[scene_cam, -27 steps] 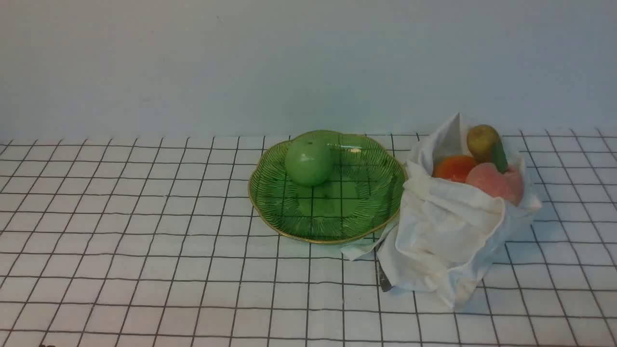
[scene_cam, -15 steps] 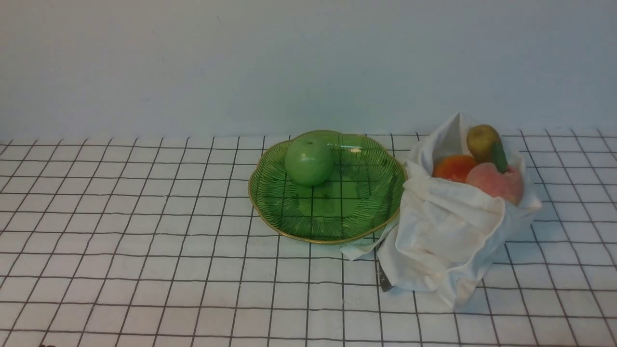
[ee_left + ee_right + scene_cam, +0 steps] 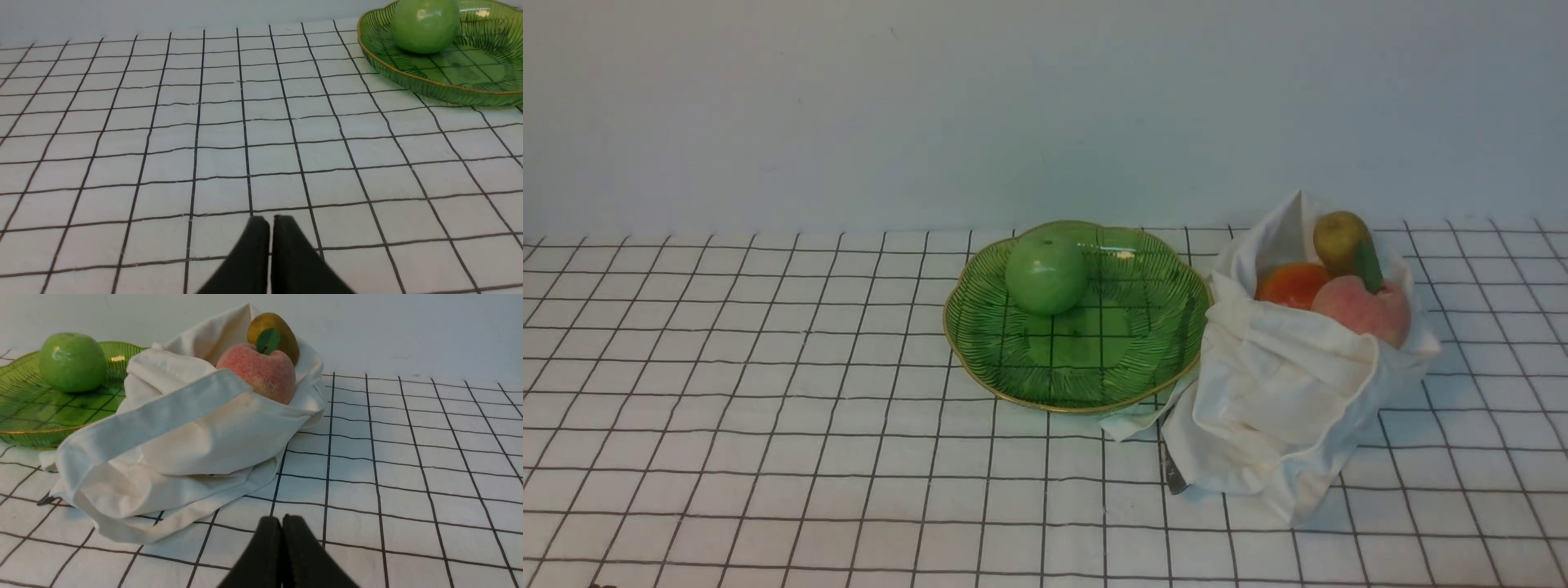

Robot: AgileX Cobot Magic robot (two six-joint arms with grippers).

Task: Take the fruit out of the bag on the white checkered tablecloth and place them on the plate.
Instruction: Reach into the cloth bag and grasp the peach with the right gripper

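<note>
The off-white cloth bag (image 3: 1282, 400) stands at the right on the white checkered tablecloth (image 3: 768, 392). It holds a pink-yellow peach (image 3: 1364, 309) with a green leaf, an orange-red fruit (image 3: 1290, 283) and a brownish-green oval fruit (image 3: 1339, 238). The green glass plate (image 3: 1078, 367) lies just left of the bag with a green apple (image 3: 1045, 274) on it. In the right wrist view the bag (image 3: 184, 437), peach (image 3: 257, 371) and apple (image 3: 71, 361) show. My left gripper (image 3: 270, 220) and right gripper (image 3: 282, 519) are shut and empty, low over the cloth. Neither gripper shows in the front view.
A plain pale wall stands behind the table. The plate (image 3: 449, 87) with the apple (image 3: 425, 24) shows far off in the left wrist view. A bag strap (image 3: 1131, 420) lies on the cloth by the plate's near rim.
</note>
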